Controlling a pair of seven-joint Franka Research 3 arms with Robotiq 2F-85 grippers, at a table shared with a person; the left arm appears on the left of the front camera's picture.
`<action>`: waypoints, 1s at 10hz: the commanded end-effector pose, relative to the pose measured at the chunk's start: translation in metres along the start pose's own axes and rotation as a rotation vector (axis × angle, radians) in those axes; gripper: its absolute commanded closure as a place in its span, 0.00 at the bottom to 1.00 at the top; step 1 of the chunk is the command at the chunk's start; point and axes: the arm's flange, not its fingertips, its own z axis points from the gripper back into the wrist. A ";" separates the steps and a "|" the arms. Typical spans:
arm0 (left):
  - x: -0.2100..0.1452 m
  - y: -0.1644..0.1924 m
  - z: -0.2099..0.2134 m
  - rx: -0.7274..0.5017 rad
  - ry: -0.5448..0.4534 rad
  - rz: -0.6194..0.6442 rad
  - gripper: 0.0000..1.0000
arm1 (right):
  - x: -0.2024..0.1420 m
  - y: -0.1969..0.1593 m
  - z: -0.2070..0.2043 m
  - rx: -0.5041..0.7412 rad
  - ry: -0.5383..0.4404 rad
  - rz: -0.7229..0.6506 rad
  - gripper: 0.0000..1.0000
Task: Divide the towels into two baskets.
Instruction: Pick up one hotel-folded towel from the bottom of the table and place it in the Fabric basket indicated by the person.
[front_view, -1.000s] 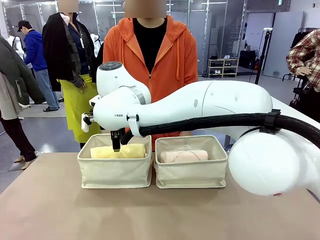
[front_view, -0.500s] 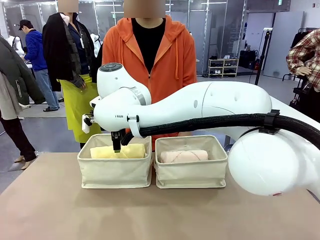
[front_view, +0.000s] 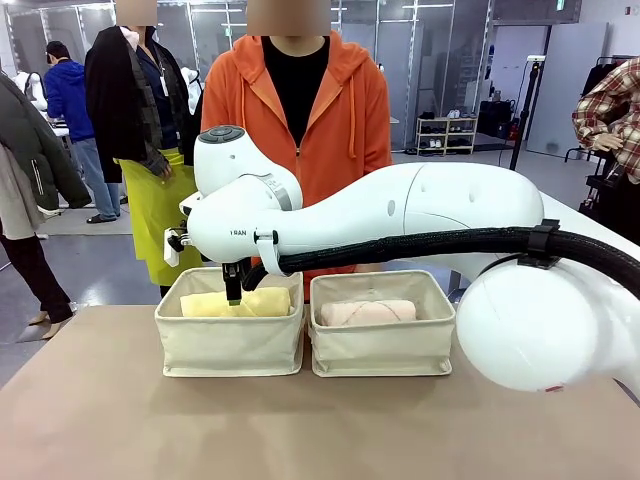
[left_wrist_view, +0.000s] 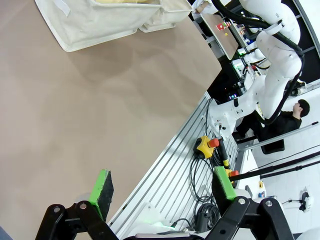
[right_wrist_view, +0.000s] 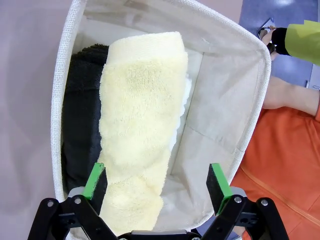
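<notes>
Two cream canvas baskets stand side by side at the table's far side. The left basket (front_view: 229, 345) holds the pale yellow towel (front_view: 240, 303), which lies on top of the dark grey towel (right_wrist_view: 80, 130) with a sliver of the white towel (right_wrist_view: 184, 102) beside it. The right basket (front_view: 382, 348) holds the pale pink towel (front_view: 366, 312). My right gripper (right_wrist_view: 159, 184) hangs open just above the yellow towel (right_wrist_view: 140, 130), its fingers either side of it, gripping nothing. My left gripper (left_wrist_view: 162, 186) is open over the table's near edge, empty.
A person in an orange hoodie (front_view: 300, 110) stands right behind the baskets. My right arm (front_view: 400, 225) stretches across the table from the right. Bare brown tabletop (front_view: 250, 430) lies in front of the baskets. An aluminium frame and cables (left_wrist_view: 200, 165) run past the table's edge.
</notes>
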 end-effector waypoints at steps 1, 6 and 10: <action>0.001 -0.003 0.003 0.002 -0.007 -0.009 0.00 | 0.002 0.001 0.001 -0.001 -0.002 0.006 0.00; 0.001 -0.003 0.003 0.002 -0.007 -0.009 0.00 | -0.035 0.034 0.086 0.110 0.014 -0.150 0.00; 0.001 -0.003 0.003 0.002 -0.007 -0.009 0.00 | -0.136 0.083 0.128 0.311 -0.179 -0.468 0.00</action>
